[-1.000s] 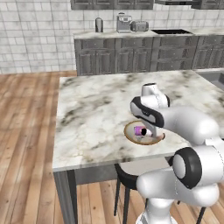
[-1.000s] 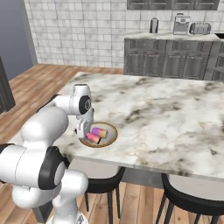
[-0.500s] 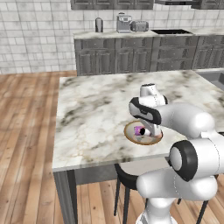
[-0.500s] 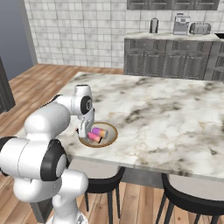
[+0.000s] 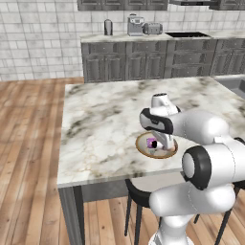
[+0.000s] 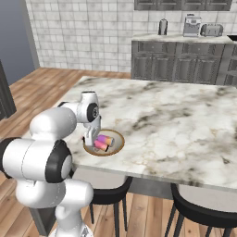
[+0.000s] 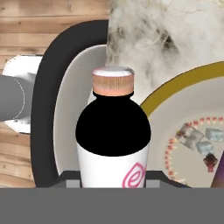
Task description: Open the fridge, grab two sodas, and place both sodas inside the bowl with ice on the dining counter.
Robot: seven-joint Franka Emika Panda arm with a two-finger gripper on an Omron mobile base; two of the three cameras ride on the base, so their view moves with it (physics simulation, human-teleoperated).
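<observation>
The bowl with ice stands near the front edge of the dining counter. My gripper is low at the bowl's near rim, shut on a soda bottle with a white label, a black shoulder and a pinkish cap. Its pink body lies low over the bowl. The purple-pink soda can lies in the bowl beside it, among ice cubes. The fridge is out of view.
A black stool stands under the counter's edge right below the bowl, and another stool is to the right. Dark cabinets with a toaster line the far wall. Wood floor lies to the left.
The arm's elbow has shifted a little. The gripper stays at the bowl, still shut on the bottle.
</observation>
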